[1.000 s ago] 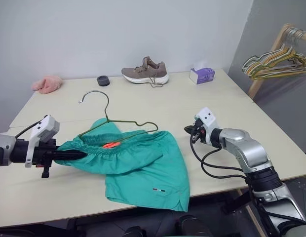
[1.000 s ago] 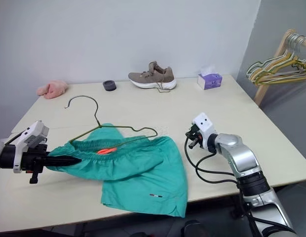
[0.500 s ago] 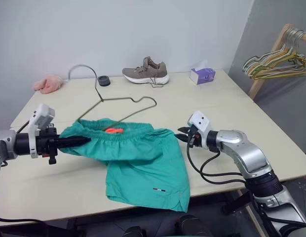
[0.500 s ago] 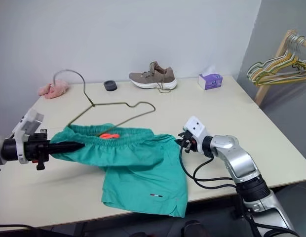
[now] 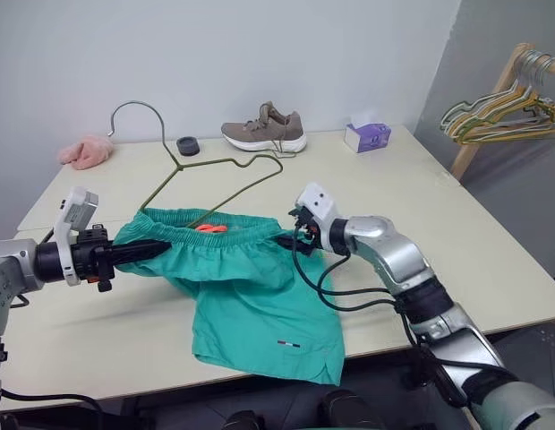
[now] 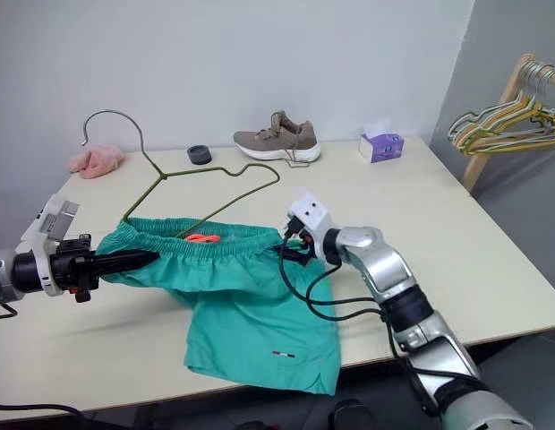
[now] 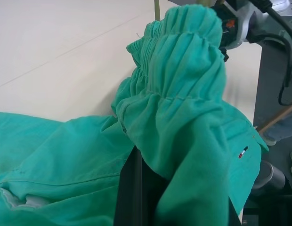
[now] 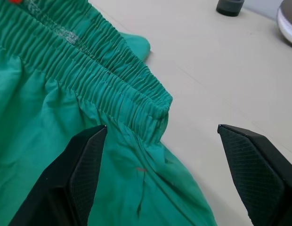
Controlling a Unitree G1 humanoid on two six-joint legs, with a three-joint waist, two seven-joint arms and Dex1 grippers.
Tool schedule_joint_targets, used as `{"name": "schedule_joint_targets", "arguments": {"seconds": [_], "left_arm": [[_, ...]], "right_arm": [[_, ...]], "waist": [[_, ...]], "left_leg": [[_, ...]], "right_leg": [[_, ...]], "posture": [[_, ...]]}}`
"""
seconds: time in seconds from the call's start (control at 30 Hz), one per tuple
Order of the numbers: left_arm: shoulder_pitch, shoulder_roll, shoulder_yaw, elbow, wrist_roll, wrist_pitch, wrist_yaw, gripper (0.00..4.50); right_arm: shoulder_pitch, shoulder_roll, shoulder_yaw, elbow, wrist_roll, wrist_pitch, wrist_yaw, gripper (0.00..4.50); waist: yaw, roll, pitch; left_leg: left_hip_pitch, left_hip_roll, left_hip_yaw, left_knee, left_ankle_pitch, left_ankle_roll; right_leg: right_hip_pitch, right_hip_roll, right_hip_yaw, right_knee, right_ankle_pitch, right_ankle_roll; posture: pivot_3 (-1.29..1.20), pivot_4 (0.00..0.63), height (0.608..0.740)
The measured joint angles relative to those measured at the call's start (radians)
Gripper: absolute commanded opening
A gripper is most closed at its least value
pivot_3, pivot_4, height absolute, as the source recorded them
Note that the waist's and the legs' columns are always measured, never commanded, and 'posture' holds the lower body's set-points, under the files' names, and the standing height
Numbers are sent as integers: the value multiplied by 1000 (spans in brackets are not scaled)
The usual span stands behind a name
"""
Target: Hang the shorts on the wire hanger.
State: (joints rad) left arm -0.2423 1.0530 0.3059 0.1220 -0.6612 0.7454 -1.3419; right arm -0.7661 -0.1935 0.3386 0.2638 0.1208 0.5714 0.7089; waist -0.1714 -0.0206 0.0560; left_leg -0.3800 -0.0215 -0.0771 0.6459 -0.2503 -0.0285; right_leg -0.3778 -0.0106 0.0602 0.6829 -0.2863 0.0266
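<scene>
Shorts (image 5: 251, 287) of teal-green cloth lie across the middle of the table (image 5: 492, 224), the waistband lifted toward the left of the frame and the legs spilling to the lower centre. The wire hanger (image 5: 210, 175) rises from inside the waist opening, its hook at the upper left, tilted rather than upright.

The left gripper (image 5: 157, 248), low at the left edge, is clamped tight on the left end of the waistband and holds that corner off the table. The right gripper (image 8: 167, 155) sits just beside the right end of the waistband with its jaws spread wide, one finger over the cloth and one over bare table, gripping nothing.

The cloth looks light and limp, so it will likely sag and bunch wherever it is unsupported. The gathered elastic is the firmest part and seems the sensible place to pinch, at the right corner opposite the left hold. The thin wire probably slides easily in the fabric and could tip out.

A small orange tag (image 5: 206, 227) shows inside the waist and a tiny label (image 5: 289, 343) sits near the lower hem; no writing on either can be read.
</scene>
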Motion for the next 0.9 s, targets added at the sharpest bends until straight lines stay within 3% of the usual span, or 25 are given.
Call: {"name": "schedule_joint_targets", "arguments": {"seconds": [0.1,0.2,0.53,0.9], "left_arm": [[3,0,0,-1,0,0,0,0],[11,0,1,-6,0,-2,0,0],[21,-10,1,-13,0,-4,7,0],[-28,-38,0,-9,-17,24,44,0]], "right_arm": [[-30,23,1,99,-4,-11,32,4009],[-72,57,1,212,-22,-28,35,3420],[-84,124,-24,310,-73,-154,-88,36],[26,91,-121,123,-98,-194,-263,36]], "waist": [[-2,0,0],[-9,0,0],[-25,0,0],[-24,0,0]], "left_leg": [[0,0,0,0,0,0],[0,0,0,0,0,0],[0,0,-1,0,0,0],[-1,-1,-2,0,0,0]], "right_leg": [[0,0,0,0,0,0],[0,0,0,1,0,0],[-2,0,0,4,0,0],[-2,0,-1,6,0,0]], "posture": [[-127,0,740],[-125,0,740],[-128,0,740],[-144,0,740]]}}
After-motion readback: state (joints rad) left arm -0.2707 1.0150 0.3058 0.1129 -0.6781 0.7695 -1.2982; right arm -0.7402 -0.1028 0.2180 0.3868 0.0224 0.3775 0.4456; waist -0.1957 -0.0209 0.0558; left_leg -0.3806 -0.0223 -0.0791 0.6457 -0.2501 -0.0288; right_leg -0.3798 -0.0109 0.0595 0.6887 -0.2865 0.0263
